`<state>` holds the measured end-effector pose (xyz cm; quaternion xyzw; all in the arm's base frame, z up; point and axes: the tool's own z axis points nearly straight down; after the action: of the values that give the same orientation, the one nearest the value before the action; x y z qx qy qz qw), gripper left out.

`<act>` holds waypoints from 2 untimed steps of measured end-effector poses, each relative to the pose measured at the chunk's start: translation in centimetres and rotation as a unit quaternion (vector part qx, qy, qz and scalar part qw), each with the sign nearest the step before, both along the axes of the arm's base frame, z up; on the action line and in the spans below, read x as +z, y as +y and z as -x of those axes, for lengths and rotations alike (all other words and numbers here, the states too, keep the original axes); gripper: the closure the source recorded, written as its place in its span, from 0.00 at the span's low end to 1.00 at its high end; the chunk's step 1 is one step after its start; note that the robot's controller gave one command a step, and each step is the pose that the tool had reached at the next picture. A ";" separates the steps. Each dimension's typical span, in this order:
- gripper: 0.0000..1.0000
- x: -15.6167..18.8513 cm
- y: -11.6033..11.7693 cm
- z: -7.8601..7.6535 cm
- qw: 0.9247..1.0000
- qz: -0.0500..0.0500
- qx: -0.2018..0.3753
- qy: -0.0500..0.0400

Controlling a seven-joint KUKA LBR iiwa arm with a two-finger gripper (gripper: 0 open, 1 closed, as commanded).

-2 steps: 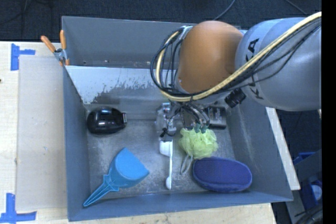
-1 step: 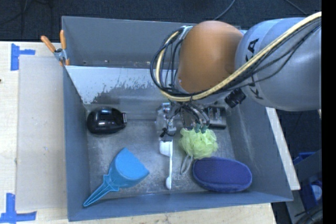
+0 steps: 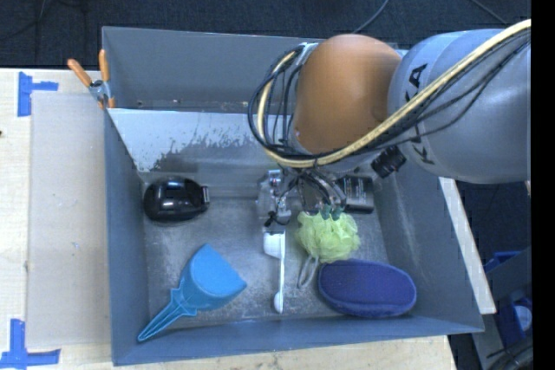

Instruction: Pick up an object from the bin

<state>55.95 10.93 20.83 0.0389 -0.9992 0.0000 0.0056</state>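
Observation:
My gripper (image 3: 302, 208) hangs low in the middle of the bin, under the arm's orange dome, and stands open. Its left finger (image 3: 276, 205) is at the top end of a white brush-like stick (image 3: 278, 269) that lies lengthwise toward the front wall. Its right finger (image 3: 328, 202) is at the upper edge of a yellow-green mesh puff (image 3: 329, 236). Nothing shows between the fingers. A dark blue oval pouch (image 3: 366, 288) lies just in front of the puff.
A black rounded tape-measure-like thing (image 3: 174, 199) lies at the left near the back wall. A blue funnel (image 3: 199, 286) rests at the front left, spout toward the corner. The arm and its cables cover the bin's back right.

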 end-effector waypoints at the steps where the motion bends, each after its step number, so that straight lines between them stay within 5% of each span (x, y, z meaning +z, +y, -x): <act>1: 1.00 0.0 0.0 0.0 1.000 0.000 0.000 0.000; 2: 1.00 0.0 0.0 0.0 1.000 0.000 0.000 0.000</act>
<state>55.95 10.94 20.83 0.0386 -0.9992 0.0000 0.0056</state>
